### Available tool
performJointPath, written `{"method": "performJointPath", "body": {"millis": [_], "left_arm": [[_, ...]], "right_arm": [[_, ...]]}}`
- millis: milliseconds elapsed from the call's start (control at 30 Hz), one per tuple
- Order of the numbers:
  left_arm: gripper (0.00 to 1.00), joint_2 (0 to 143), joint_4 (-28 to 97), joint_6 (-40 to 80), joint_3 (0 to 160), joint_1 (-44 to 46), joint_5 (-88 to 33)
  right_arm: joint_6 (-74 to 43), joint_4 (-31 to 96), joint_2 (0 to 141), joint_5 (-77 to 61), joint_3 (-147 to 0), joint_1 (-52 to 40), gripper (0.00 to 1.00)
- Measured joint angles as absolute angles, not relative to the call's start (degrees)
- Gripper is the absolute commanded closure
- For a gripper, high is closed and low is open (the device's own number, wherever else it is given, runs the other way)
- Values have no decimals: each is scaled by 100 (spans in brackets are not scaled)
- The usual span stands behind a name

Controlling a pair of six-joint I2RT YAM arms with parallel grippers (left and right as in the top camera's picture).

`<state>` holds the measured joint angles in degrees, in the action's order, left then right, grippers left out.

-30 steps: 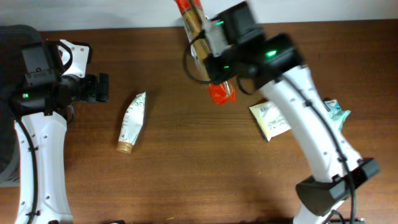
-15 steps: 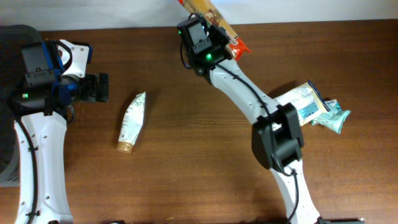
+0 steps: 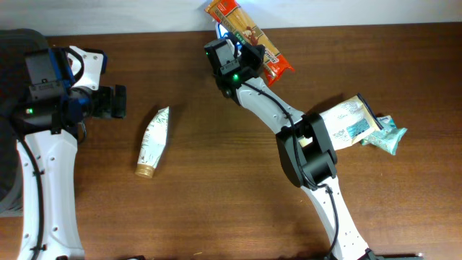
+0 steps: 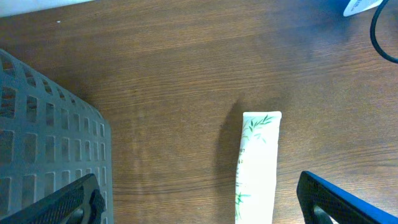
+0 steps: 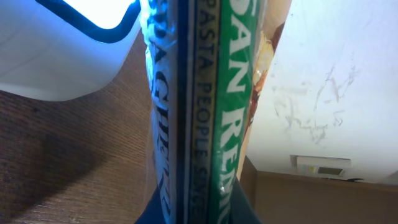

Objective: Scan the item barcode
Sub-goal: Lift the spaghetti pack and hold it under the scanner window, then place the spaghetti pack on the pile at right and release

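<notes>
Your left gripper (image 3: pixel 115 102) hangs wide apart near the tube (image 3: pixel 153 141), idle. Your right gripper (image 3: pixel 245 52), clamped on the spaghetti packet (image 3: pixel 245 30), has swung it from mid-table (image 3: pixel 216 195) to the back edge beside a lit white device (image 5: pixel 68 62). You're likely presenting the barcode now.

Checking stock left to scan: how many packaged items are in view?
4: a pasta pack in the right gripper at the far edge, a tube left of centre, a packet and a teal pouch at right. The right arm may hide others.

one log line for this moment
right tool: shut on spaghetti pack, far table edge | left tool: open, empty | tube: lying on table
</notes>
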<state>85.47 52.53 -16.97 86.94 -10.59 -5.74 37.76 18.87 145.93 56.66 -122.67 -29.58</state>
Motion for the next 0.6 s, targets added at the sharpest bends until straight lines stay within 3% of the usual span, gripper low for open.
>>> {"method": "performJointPath", "body": {"millis": [267, 400, 600], "left_arm": [[1, 8547, 5256, -1697, 8694, -1059, -574], [1, 8547, 5251, -1697, 8694, -1059, -576], [1, 8547, 5256, -1697, 8694, -1059, -574]], "right_arm": [[3699, 2078, 14414, 5623, -12267, -3035, 96], [2899, 3542, 13452, 4884, -12269, -3114, 96], [1184, 5846, 11618, 2598, -12276, -3105, 96]]}}
